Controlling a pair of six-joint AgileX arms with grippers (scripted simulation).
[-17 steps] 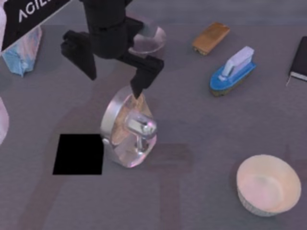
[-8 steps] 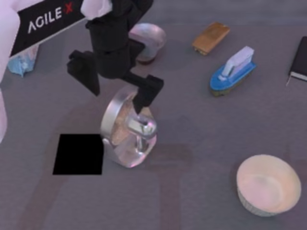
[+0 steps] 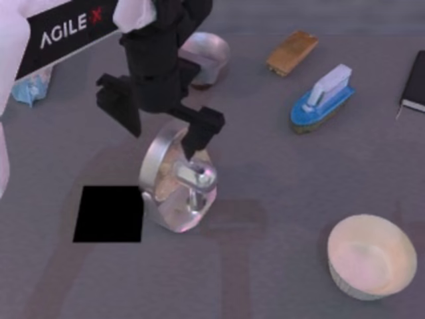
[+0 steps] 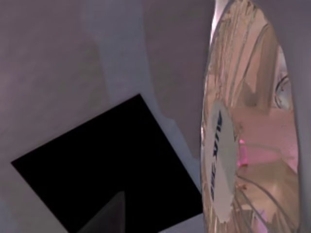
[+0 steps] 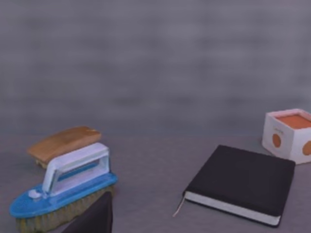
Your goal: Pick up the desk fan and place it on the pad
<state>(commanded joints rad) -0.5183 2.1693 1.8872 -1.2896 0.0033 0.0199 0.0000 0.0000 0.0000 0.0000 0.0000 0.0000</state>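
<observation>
Desk fan (image 3: 178, 183) beside pad (image 3: 108, 213) (left gripper (image 3: 163, 126) above)

White left arm (image 3: 20, 40), black band w/ "AGILE X" lettering, black two-finger gripper (image 3: 156, 123)

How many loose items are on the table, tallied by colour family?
Black: 2, pad, notebook
Silver: 2, desk fan, saucepan
Blue: 2, scrub brush, carton
Brown: 1, wooden brush
Cream: 1, bowl
White-orange: 1, box
Total: 9
</observation>
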